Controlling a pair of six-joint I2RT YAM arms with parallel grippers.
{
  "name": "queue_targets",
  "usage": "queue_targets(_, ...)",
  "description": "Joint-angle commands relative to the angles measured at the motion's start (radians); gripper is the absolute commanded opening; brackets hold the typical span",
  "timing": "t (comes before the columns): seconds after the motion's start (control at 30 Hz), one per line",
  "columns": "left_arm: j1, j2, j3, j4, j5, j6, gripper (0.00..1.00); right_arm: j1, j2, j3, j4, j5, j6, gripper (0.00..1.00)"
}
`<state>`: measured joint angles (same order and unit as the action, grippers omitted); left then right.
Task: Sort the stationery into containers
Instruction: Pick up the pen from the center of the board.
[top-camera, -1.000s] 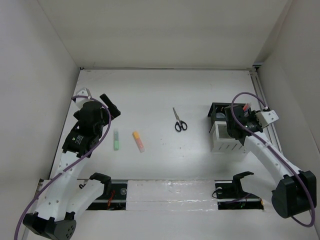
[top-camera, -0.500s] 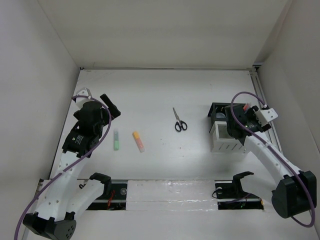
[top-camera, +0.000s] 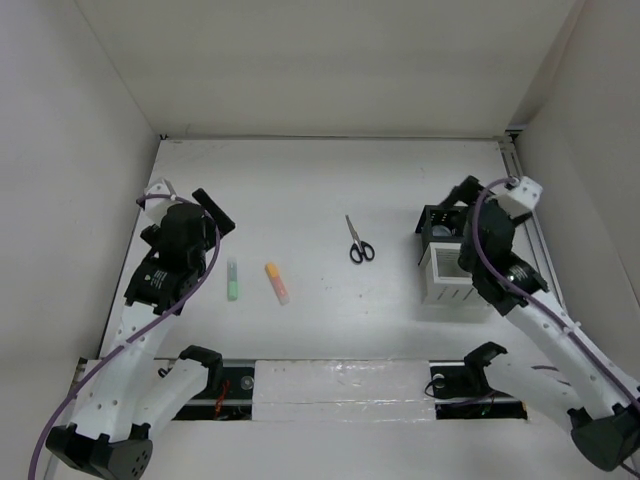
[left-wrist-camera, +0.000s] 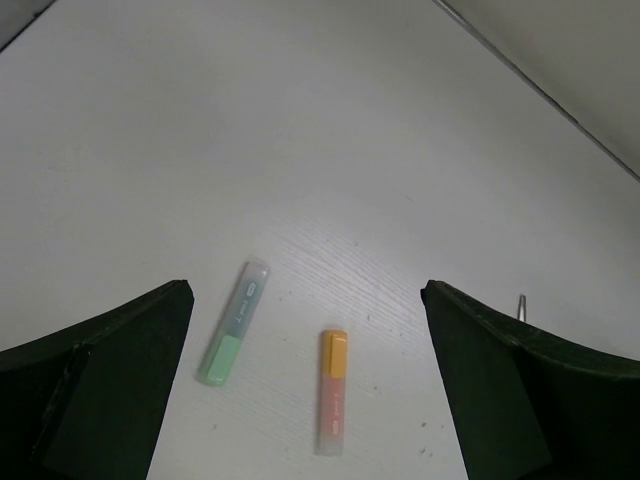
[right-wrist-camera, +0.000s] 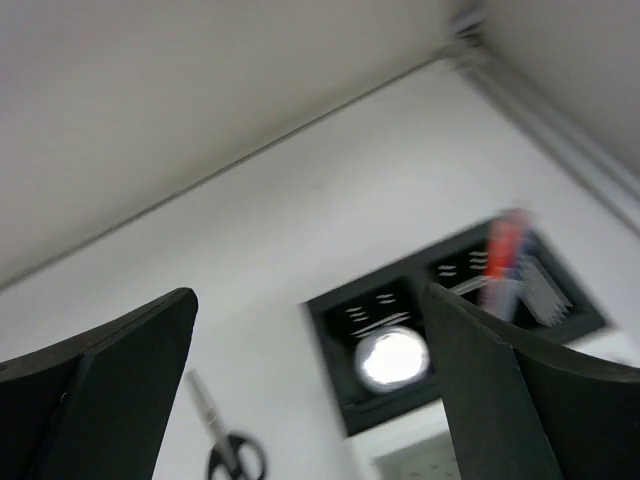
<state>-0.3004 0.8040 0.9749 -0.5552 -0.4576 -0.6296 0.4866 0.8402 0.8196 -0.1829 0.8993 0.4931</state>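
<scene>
The left fingers are hanging spread wide above the green marker and orange marker, which are lying apart on the desk. The right fingers, spread and empty, are hovering near the organizer, where a red pen is standing in one black compartment and a clear tub is sitting in the next.

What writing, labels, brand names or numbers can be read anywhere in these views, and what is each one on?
No text here can be read.
Green marker: dark print on its clear end, too small to read.
Orange marker: faint print along the barrel, too small to read.
Scissors: no marking visible.
Organizer: no label visible; the right wrist view of it is blurred.
</scene>
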Motion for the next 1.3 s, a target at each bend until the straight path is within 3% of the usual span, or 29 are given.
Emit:
queue_targets(0.0, 0.021, 0.008, 0.036, -0.075, -0.154, -0.103, 0.99, 0.085, 0.159, 0.131, 0.062, -0.279, -0.152, 1.00)
queue_targets(0.07, 0.053, 0.017, 0.047, -0.098, -0.177, -0.142, 0.99, 0.197, 0.270, 0.232, 0.027, -0.378, -0.162, 1.00)
queue_targets(0.2, 0.086, 0.021, 0.081, -0.167, -0.266, -0.225, 0.99, 0.395, 0.633, 0.427, -0.050, -0.390, -0.151, 0.99)
queue_targets(0.27, 0.095, 0.000, 0.081, -0.204, -0.308, -0.251, 0.99, 0.469, 0.738, 0.499, -0.082, -0.416, -0.123, 0.99)
queue_targets(0.43, 0.095, -0.054, 0.062, -0.186, -0.308, -0.252, 0.99, 0.584, 0.992, 0.682, -0.082, -0.463, -0.123, 0.98)
queue_targets(0.57, 0.095, -0.045, 0.062, -0.186, -0.308, -0.243, 0.99, 0.606, 1.161, 0.826, -0.159, -0.525, -0.146, 0.90)
queue_targets(0.83, 0.095, -0.065, 0.053, -0.164, -0.279, -0.211, 0.99, 0.606, 1.327, 0.946, -0.242, -0.599, -0.157, 0.78)
queue_targets(1.13, 0.095, -0.065, 0.053, -0.124, -0.234, -0.177, 0.99, 0.616, 1.407, 0.978, -0.230, -0.635, -0.166, 0.77)
queue_targets(1.27, 0.095, -0.065, 0.044, -0.124, -0.234, -0.168, 0.99, 0.616, 1.441, 1.010, -0.263, -0.648, -0.176, 0.71)
